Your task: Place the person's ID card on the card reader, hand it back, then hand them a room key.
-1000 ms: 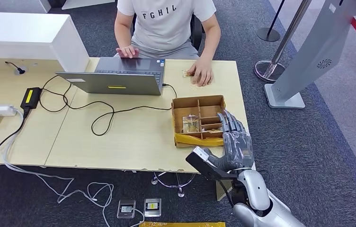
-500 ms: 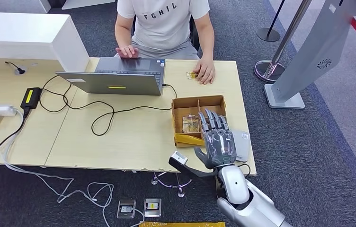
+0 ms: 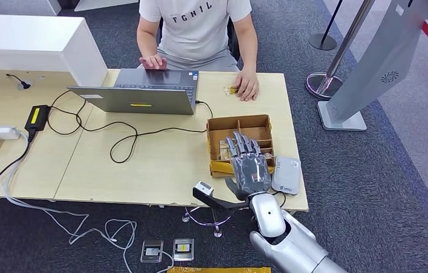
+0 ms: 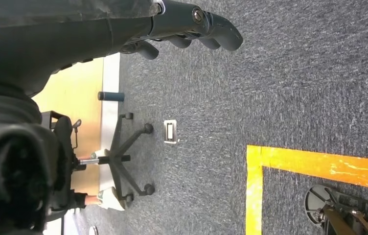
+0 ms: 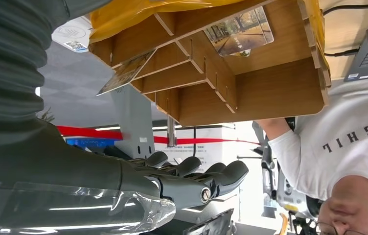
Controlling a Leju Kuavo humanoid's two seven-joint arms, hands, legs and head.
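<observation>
Two pale wood desks (image 3: pixel 160 165), grey carpet (image 3: pixel 371 170)

Right hand (image 3: pixel 250 165) now leftward over the box (image 3: pixel 217 128), card reader (image 3: pixel 286 174) uncovered.

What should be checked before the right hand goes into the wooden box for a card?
1. Right hand free to grasp: ok, fingers spread, nothing in them.
2. Hand lined up with the divided wooden box: ok, it hovers over the box's near right part.
3. Card available: ok, a picture card lies in one compartment and another card leans in a slot.
4. Which card is the room key: cannot tell.
5. Card reader free: ok, nothing lies on it, right of the box.
6. Person ready to receive: not ok, one hand rests on the table on something small, the other hand at the laptop.
</observation>
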